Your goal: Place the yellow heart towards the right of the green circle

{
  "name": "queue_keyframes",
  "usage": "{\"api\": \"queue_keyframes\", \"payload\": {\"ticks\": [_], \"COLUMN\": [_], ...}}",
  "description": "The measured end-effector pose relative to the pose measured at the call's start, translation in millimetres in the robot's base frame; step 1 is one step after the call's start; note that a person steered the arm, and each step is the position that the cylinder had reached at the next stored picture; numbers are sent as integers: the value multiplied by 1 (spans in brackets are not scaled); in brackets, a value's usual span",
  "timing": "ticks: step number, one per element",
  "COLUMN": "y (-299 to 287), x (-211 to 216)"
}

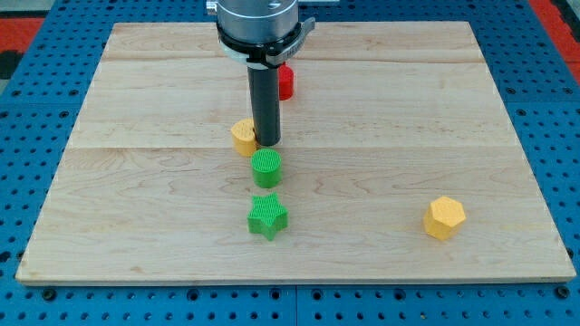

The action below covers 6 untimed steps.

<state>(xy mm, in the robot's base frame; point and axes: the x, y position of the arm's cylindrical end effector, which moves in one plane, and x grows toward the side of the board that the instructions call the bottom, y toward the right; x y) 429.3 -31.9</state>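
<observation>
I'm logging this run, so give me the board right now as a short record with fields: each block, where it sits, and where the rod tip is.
yellow heart: view's centre, up-left of the green circle
green circle: centre, just below my tip
my tip: against the heart's right side
green star: directly below the circle
yellow hexagon: lower right, alone
red block: upper centre, partly hidden behind the rod, shape unclear
task state: heart not yet right of circle

The robot's arm ended in a wide, rounded metallic-grey cylindrical housing [258, 20] ringed by a black band with a pale clamp edge beneath, from which a straight, smooth dark rod descended to its blunt tip [267, 144].
</observation>
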Motion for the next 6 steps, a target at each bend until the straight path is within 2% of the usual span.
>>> {"api": "queue_keyframes", "payload": {"ticks": [1, 2, 3, 4, 6], "y": [1, -48, -107, -70, 83], "x": [-57, -61, -34, -11, -3]}}
